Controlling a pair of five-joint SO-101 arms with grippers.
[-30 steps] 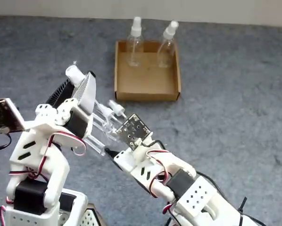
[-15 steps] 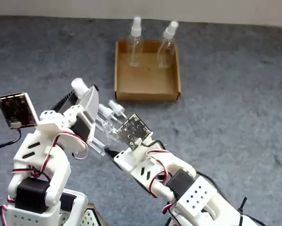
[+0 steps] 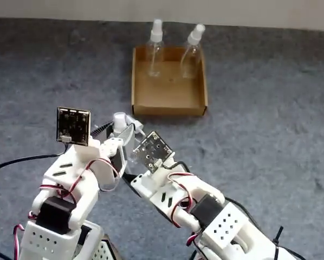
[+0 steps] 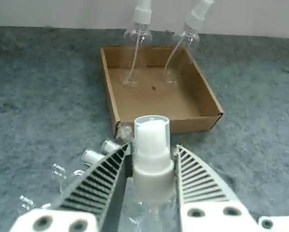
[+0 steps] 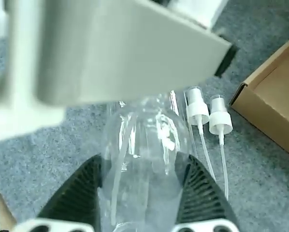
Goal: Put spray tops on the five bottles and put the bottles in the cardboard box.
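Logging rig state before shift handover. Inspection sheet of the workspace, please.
Surface: grey carpet, flat.
Job's things: cardboard box holds two capped bottles; two loose spray tops and loose clear bottles on the carpet.
Clutter: nothing seen.
Grippers: left gripper shut on a spray top at the top of the bottle clamped in the right gripper.
Cables: black cable beside the left arm's base.
Surroundings: pale wall behind the box.

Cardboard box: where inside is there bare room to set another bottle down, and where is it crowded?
In the box, the floor's near half is bare, wall to wall. Along the far wall stand one bottle and a second bottle. Outside, the carpet by the near left corner is crowded: loose spray tops, the left gripper and the right gripper.
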